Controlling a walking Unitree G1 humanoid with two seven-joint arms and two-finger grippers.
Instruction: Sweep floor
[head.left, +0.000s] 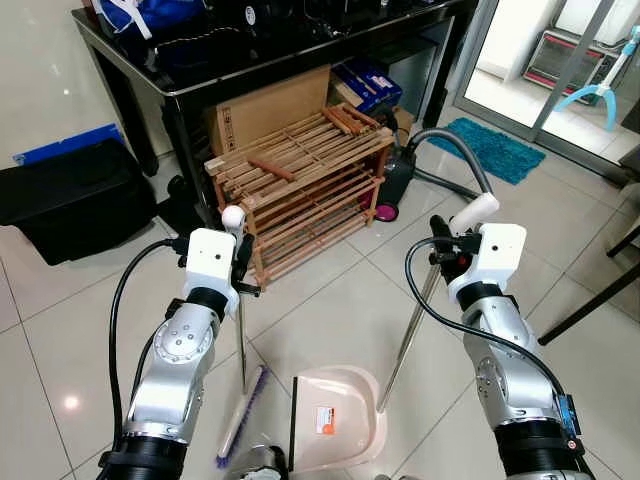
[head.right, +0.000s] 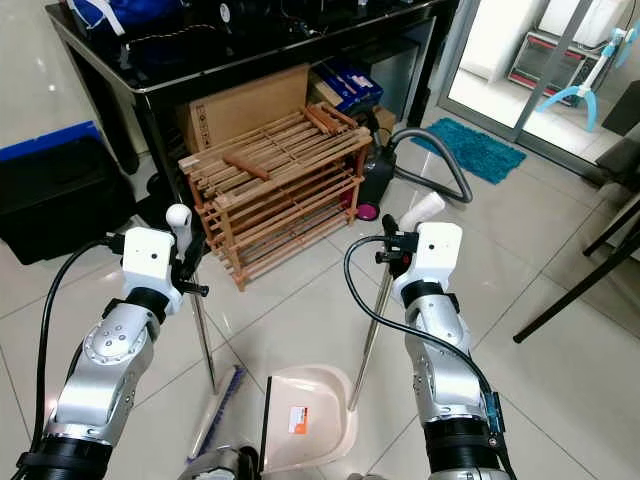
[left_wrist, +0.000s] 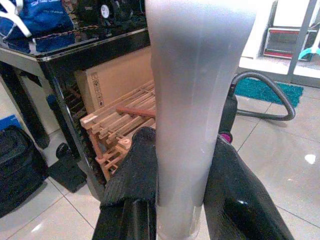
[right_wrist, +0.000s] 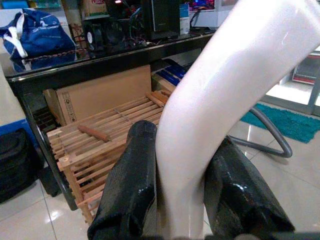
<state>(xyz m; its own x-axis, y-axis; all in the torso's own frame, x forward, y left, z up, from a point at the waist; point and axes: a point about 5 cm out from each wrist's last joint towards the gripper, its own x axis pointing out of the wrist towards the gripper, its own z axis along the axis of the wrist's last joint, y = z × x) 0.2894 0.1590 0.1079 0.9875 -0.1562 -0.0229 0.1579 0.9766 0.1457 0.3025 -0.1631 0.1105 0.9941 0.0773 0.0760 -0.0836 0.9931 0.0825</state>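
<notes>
The left gripper (head.left: 241, 268) clamps the broom (head.left: 240, 345) high on its stiff, light, slick pole, while the right gripper (head.left: 442, 255) grips the dustpan (head.left: 338, 415) handle

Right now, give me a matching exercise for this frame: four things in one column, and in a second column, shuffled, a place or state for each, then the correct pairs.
Things:
1. broom
2. dustpan
3. wooden rack
4. teal mat

Places or states:
A. on the tiles by the glass door
B. pole clamped in the left gripper
C. on the floor against the black table
D. handle clamped in the right gripper, pan resting on the floor

Pairs: 1-B, 2-D, 3-C, 4-A
</notes>
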